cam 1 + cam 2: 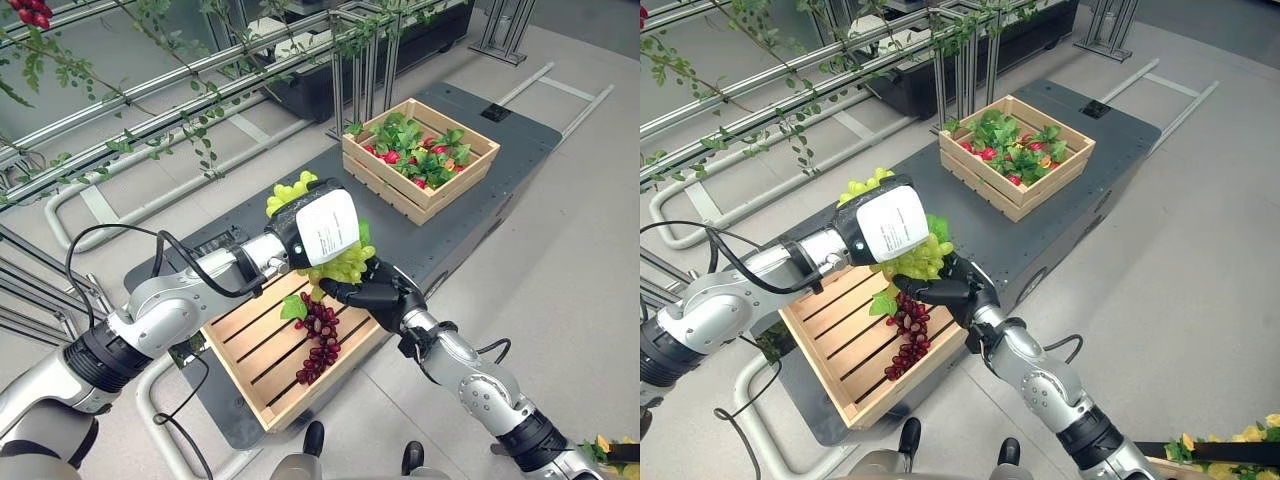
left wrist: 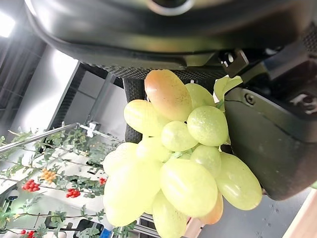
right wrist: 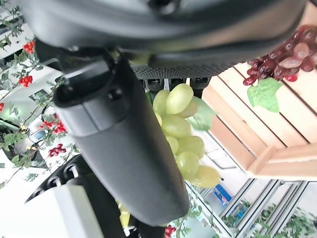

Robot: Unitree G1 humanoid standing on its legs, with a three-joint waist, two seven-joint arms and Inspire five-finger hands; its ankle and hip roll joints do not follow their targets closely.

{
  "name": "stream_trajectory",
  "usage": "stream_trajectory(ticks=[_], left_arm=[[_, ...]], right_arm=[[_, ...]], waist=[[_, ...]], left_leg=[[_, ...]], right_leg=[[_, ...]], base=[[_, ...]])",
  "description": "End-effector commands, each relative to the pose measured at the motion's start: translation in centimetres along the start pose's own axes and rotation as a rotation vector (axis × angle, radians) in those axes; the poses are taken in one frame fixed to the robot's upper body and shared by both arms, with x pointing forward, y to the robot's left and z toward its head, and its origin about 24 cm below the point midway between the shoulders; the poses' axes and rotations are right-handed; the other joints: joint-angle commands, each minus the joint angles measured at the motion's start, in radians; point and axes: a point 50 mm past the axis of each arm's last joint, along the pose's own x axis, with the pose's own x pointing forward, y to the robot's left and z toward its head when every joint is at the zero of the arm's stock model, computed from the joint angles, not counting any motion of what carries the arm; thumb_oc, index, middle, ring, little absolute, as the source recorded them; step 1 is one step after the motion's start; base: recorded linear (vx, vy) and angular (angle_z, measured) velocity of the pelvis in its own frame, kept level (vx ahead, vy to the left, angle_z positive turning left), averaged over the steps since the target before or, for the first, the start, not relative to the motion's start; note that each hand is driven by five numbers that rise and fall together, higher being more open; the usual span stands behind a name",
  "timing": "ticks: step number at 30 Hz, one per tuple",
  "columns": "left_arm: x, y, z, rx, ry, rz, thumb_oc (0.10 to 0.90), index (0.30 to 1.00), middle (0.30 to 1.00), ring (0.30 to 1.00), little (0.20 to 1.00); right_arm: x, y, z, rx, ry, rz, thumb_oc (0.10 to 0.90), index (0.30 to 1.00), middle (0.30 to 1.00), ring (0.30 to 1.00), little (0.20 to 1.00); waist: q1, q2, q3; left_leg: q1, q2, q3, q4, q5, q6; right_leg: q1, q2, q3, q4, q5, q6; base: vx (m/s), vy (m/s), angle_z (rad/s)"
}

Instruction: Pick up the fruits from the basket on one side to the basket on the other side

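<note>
Gripping a bunch of green grapes (image 2: 178,163), the left hand (image 1: 318,225) hangs above the near wooden crate (image 1: 250,345), its fingers curled round the fruit. Its white back cover hides most of the bunch in the eye views; only grapes at 11 o'clock and 5 o'clock of the hand peek out. The right hand (image 1: 375,290) meets the bunch from 5 o'clock, thumb and fingers closing round the lower grapes, though its fingertips are hidden behind them. A bunch of red grapes (image 1: 318,340) lies in the near crate. At 1 o'clock, well apart, the far crate (image 1: 420,155) holds leafy greens and red fruit, hard to make out.
</note>
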Motion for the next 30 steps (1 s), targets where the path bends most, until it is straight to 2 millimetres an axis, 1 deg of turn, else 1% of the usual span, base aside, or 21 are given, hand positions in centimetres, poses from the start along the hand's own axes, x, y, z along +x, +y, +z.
stream_trajectory(ticks=[1, 10, 21, 22, 24, 25, 26, 27, 29, 30], left_arm=[[0.2, 2.6, -4.2, -0.034, 0.267, 0.165, 0.4, 0.3, 0.3, 0.3, 0.3], [0.2, 2.9, -3.9, -0.055, 0.258, 0.157, 0.4, 0.3, 0.3, 0.3, 0.3], [-0.1, 2.0, -3.7, -0.111, 0.238, 0.082, 0.4, 0.3, 0.3, 0.3, 0.3], [-0.3, 1.9, -3.8, -0.124, 0.248, 0.083, 0.416, 0.324, 0.324, 0.324, 0.324], [-0.6, 1.7, -4.1, -0.148, 0.268, 0.08, 0.53, 0.495, 0.495, 0.495, 0.495], [-0.8, 1.6, -4.3, -0.168, 0.284, 0.09, 0.704, 0.756, 0.756, 0.756, 0.756], [-1.0, 1.5, -4.4, -0.177, 0.292, 0.091, 0.769, 0.853, 0.853, 0.853, 0.853], [-1.2, 1.4, -4.6, -0.185, 0.301, 0.09, 0.8, 0.9, 0.9, 0.9, 0.9], [-1.7, 1.1, -5.2, -0.201, 0.325, 0.091, 0.8, 0.9, 0.9, 0.9, 0.9], [-2.3, 0.9, -5.9, -0.208, 0.352, 0.095, 0.8, 0.9, 0.9, 0.9, 0.9]], right_arm=[[0.9, 2.7, 1.6, 0.083, -0.104, 0.08, 0.4, 0.3, 0.3, 0.3, 0.3], [0.8, 2.6, 1.8, 0.116, -0.125, 0.059, 0.4, 0.3, 0.3, 0.3, 0.3], [0.5, 2.0, 2.0, 0.165, -0.151, 0.041, 0.4, 0.3, 0.3, 0.3, 0.3], [0.5, 1.8, 2.1, 0.169, -0.158, 0.033, 0.4, 0.3, 0.3, 0.3, 0.3], [0.3, 1.5, 2.2, 0.171, -0.175, 0.016, 0.4, 0.3, 0.3, 0.3, 0.3], [0.0, 1.1, 2.5, 0.164, -0.198, 0.005, 0.4, 0.3, 0.3, 0.3, 0.3], [-0.1, 0.8, 2.6, 0.161, -0.209, -0.001, 0.4, 0.3, 0.3, 0.3, 0.3], [-0.2, 0.6, 2.7, 0.159, -0.216, -0.005, 0.4, 0.3, 0.3, 0.3, 0.3], [-0.4, 0.3, 3.0, 0.152, -0.241, -0.011, 0.4, 0.3, 0.3, 0.3, 0.3], [-0.6, 0.0, 3.6, 0.139, -0.268, -0.016, 0.4, 0.3, 0.3, 0.3, 0.3]], waist=[[-0.007, -0.016, -0.173], [-0.006, -0.019, -0.174], [-0.005, -0.017, -0.176], [-0.004, -0.015, -0.177], [-0.002, -0.01, -0.178], [0.0, -0.006, -0.178], [0.001, -0.004, -0.178], [0.002, -0.003, -0.179], [0.004, 0.001, -0.178], [0.006, 0.005, -0.174]], left_leg=[[0.07, -0.026, 0.088, 0.001, -0.115, -0.001], [0.069, -0.026, 0.088, 0.001, -0.116, 0.001], [0.069, -0.027, 0.088, 0.001, -0.116, 0.0], [0.068, -0.027, 0.088, 0.001, -0.115, 0.0], [0.066, -0.028, 0.086, 0.001, -0.114, 0.0], [0.065, -0.029, 0.083, 0.001, -0.114, -0.001], [0.063, -0.03, 0.08, 0.001, -0.113, -0.001], [0.062, -0.029, 0.079, 0.001, -0.112, -0.001], [0.058, -0.028, 0.078, 0.001, -0.109, -0.003], [0.056, -0.026, 0.076, 0.001, -0.108, -0.004]], right_leg=[[0.02, -0.011, 0.031, 0.002, -0.034, 0.006], [0.017, -0.012, 0.032, 0.002, -0.032, 0.007], [0.019, -0.016, 0.028, 0.002, -0.032, 0.01], [0.02, -0.017, 0.024, 0.002, -0.034, 0.011], [0.021, -0.019, 0.02, 0.002, -0.035, 0.012], [0.022, -0.021, 0.016, 0.002, -0.036, 0.013], [0.021, -0.021, 0.016, 0.002, -0.035, 0.013], [0.02, -0.02, 0.015, 0.002, -0.035, 0.013], [0.018, -0.019, 0.014, 0.002, -0.035, 0.012], [0.015, -0.017, 0.012, 0.002, -0.036, 0.01]], base=[[0.0, 0.0, 0.0], [0.0, 0.0, 0.0], [0.0, 0.0, 0.0], [0.0, 0.0, 0.0], [0.0, 0.0, 0.0], [0.0, 0.0, 0.0], [0.0, 0.0, 0.0], [0.0, 0.0, 0.0], [0.0, 0.0, 0.0], [0.0, 0.0, 0.0]])
